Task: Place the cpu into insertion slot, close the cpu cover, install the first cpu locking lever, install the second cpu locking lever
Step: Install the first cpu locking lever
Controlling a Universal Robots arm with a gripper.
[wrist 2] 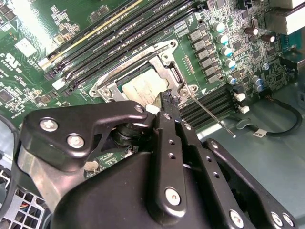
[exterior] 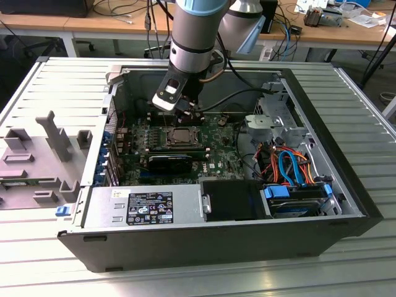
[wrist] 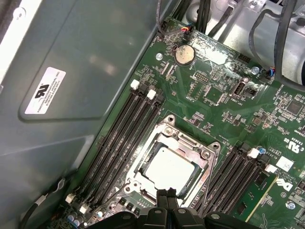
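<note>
The small square silver-grey cpu [wrist: 167, 169] lies flat in the dark insertion slot [wrist: 151, 151], framed by the thin silvery cpu cover [wrist: 188, 137], directly below the jaws. I judge it light, rigid and fragile underneath, so it should be handled by its edges only. The black gripper [wrist: 167, 198] has its jaws pinched together with nothing visibly between them. A thin steel locking lever [wrist 2: 209, 114] juts out just beside them.

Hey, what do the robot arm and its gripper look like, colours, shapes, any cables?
The arm is a silver-grey cylinder with a light blue ring. A black cable trails from its wrist. The gripper is matte black: flat linkage bars joined by silver screws, narrowing to slim black fingers.
</note>
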